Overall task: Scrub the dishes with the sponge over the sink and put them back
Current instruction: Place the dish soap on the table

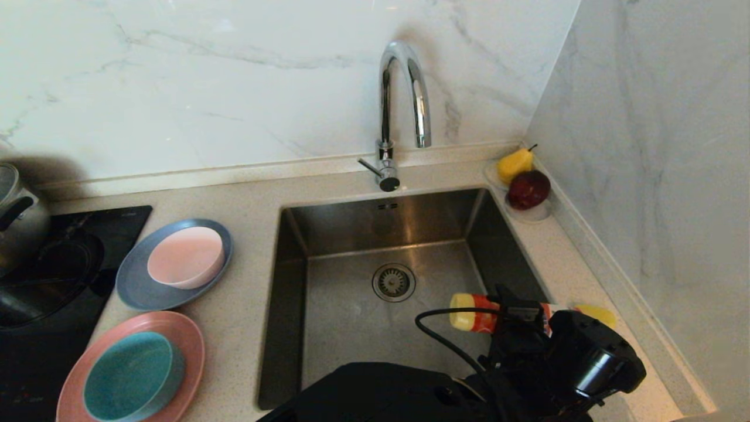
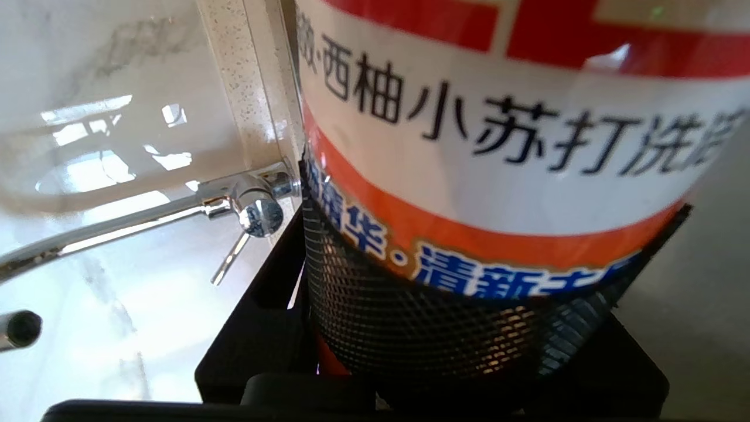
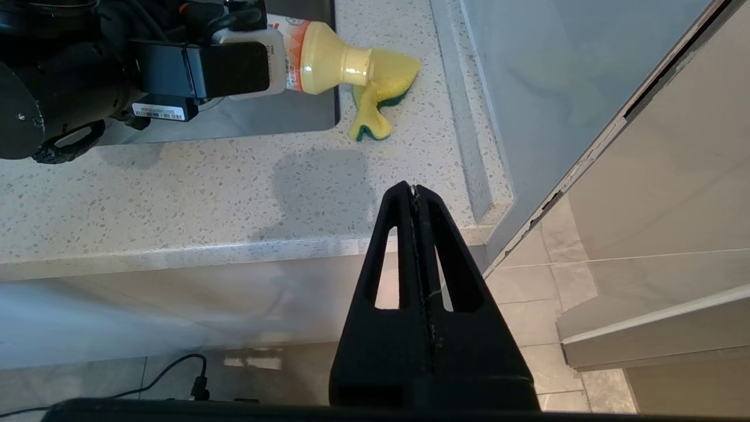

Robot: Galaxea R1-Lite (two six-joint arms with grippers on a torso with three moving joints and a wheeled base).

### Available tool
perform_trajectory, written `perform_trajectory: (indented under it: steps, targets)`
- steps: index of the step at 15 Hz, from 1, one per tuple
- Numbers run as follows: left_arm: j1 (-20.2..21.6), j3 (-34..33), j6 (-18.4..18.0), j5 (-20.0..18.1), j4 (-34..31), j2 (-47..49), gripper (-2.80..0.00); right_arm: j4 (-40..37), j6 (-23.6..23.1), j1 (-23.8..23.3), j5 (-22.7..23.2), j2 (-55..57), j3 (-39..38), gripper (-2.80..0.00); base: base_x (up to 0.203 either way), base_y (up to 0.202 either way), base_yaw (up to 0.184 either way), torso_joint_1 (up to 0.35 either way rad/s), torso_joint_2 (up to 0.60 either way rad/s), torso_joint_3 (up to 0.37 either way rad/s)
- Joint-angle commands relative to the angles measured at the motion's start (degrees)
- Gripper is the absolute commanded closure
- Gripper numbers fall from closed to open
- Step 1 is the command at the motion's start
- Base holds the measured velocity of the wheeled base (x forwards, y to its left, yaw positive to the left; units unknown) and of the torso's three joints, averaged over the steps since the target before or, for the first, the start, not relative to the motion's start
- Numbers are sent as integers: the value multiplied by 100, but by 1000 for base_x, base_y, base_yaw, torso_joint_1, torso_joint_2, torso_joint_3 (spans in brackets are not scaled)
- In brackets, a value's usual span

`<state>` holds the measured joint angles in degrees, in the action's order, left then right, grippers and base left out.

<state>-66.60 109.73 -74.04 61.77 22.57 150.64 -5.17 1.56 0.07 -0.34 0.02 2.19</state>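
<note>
The sponge [image 3: 379,88] lies crumpled on the worktop [image 3: 193,193] right of the sink [image 1: 351,305], the soap bottle [image 1: 474,319] tipped with its spout over it. The left end effector [image 1: 515,316] is clamped around that bottle. A gentle squeeze should do; too much floods the worktop. The label reads 西柚小苏打. The right end effector [image 3: 415,190], fingers together, hangs idle off the worktop's front edge.

A yellow sponge [image 3: 381,88] has a green underside. The bottle [image 2: 498,135] wears orange, white and blue bands. The counter [image 3: 176,199] is speckled beige.
</note>
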Motion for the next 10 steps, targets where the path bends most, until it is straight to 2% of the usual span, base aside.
perform_trajectory:
  steps: [1, 3, 4, 7, 10]
  targets:
    - [-11, -13, 47, 33, 22, -58, 0, -2, 2, 2, -1, -2, 0, 0, 0, 0, 0, 0, 0, 0]
    - [-11, -4, 105, 13, 138, -152, 0, -2, 2, 1, -1, -2, 0, 0, 0, 0, 0, 0, 0, 0]
    - [-11, -4, 258, 1, 283, -196, 0, -2, 2, 1, -1, -2, 0, 0, 0, 0, 0, 0, 0, 0]
    - [-11, 1, 982, -36, 639, -368, 0, -2, 2, 1, -1, -2, 0, 0, 0, 0, 0, 0, 0, 0]
    - [-11, 5, 1818, -330, 666, -712, 0, -2, 2, 1, -1, -2, 0, 0, 0, 0, 0, 0, 0, 0]
